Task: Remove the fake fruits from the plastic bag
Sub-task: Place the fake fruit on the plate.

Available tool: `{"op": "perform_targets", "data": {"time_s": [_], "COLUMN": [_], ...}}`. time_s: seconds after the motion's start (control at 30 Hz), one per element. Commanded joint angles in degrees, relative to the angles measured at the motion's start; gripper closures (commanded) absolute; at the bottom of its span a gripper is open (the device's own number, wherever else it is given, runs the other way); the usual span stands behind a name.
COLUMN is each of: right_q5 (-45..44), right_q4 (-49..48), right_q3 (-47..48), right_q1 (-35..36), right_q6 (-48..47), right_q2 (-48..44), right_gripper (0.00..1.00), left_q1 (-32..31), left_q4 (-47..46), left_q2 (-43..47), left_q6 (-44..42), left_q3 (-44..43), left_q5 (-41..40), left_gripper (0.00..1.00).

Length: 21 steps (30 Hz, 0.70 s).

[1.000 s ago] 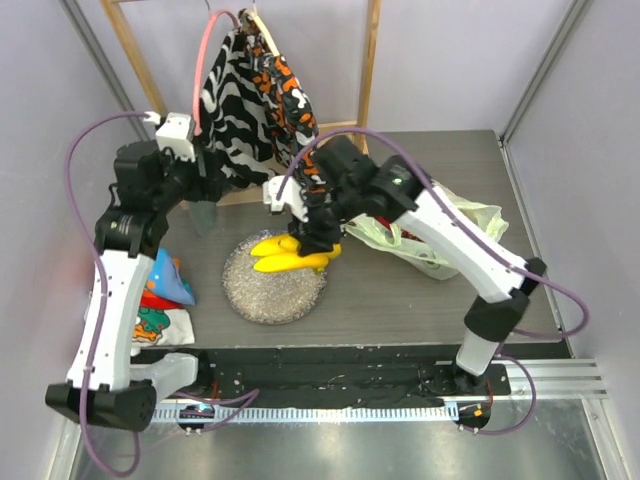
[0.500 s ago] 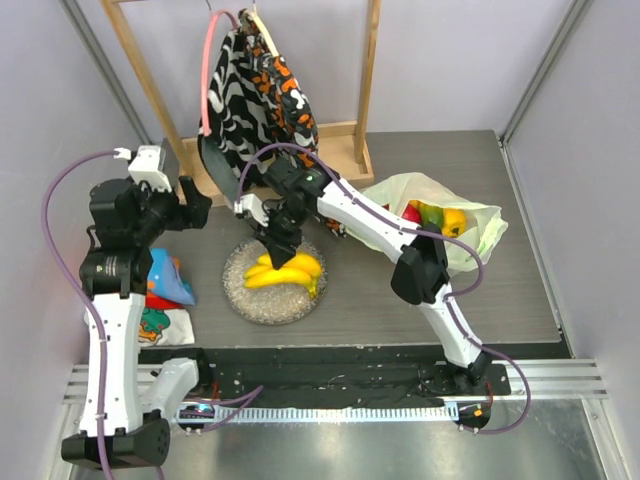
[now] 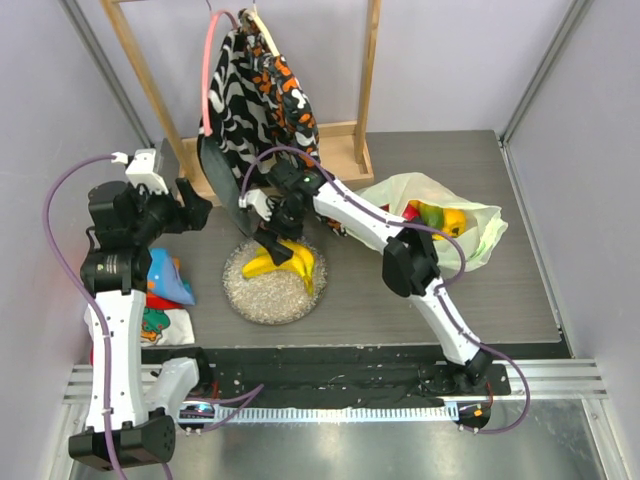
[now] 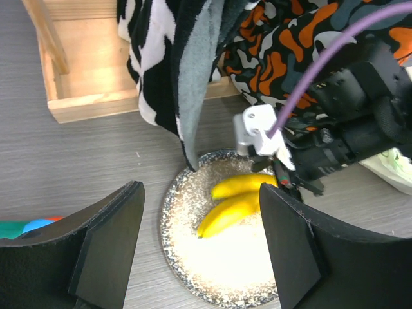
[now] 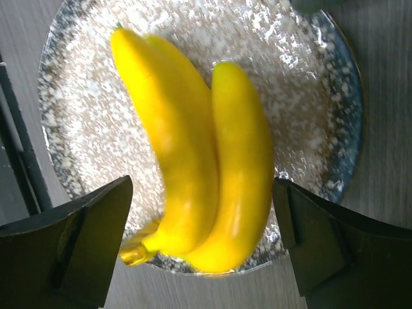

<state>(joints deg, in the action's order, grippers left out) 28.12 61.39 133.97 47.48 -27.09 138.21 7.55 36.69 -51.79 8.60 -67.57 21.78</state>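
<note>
The right claw (image 5: pixel 201 193) has just opened over the plate (image 3: pixel 240 292), leaving the banana bunch (image 3: pixel 290 262) there, while more fruits (image 3: pixel 438 217) wait in the plastic bag (image 3: pixel 482 245); the left claw (image 4: pixel 201 192) gapes empty.

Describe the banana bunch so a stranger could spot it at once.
On the dark grey table, in front of the hanging patterned cloth, sits a round speckled plate. The banana bunch lies on it: glossy yellow, the only fruit outside the pale-green bag.

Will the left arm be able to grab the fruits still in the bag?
Probably not easily: the fruits sit in the plastic bag on the far right, and the right arm stretches across between it and the left gripper.
</note>
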Motion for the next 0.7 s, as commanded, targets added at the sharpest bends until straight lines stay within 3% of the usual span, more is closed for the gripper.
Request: {"op": "perform_targets", "data": {"time_s": [0.0,0.07,0.17,0.63,0.67], "right_q5": [-5.08,-9.98,-16.05,-24.85,-25.91], "right_q4": [-2.66,-5.56,-11.19,-14.54,-14.8], "right_q3": [-10.45,-20.0,-26.74,-19.72,-19.11], "right_q1": [1.2,1.56,1.82,5.86,6.3], "right_q6": [-2.7,-3.49,-2.36,5.82,5.47], "right_q2": [-14.7,-18.22,-22.02,-9.64,-8.32], "right_gripper": [0.0,0.0,0.0,0.0,0.05], "left_q1": [0.45,0.71,1.23,2.64,2.73], "left_q4": [-1.88,-2.14,-2.85,-2.76,-2.76], "left_q2": [0.29,0.2,-0.06,0.99,1.08], "left_q6": [0.98,1.07,1.59,2.12,2.21], "left_q3": [-0.54,-0.37,0.51,1.47,1.74], "left_q5": [3.0,3.18,3.62,4.5,4.59], "left_gripper": [0.24,0.24,0.24,0.24,0.24]}}
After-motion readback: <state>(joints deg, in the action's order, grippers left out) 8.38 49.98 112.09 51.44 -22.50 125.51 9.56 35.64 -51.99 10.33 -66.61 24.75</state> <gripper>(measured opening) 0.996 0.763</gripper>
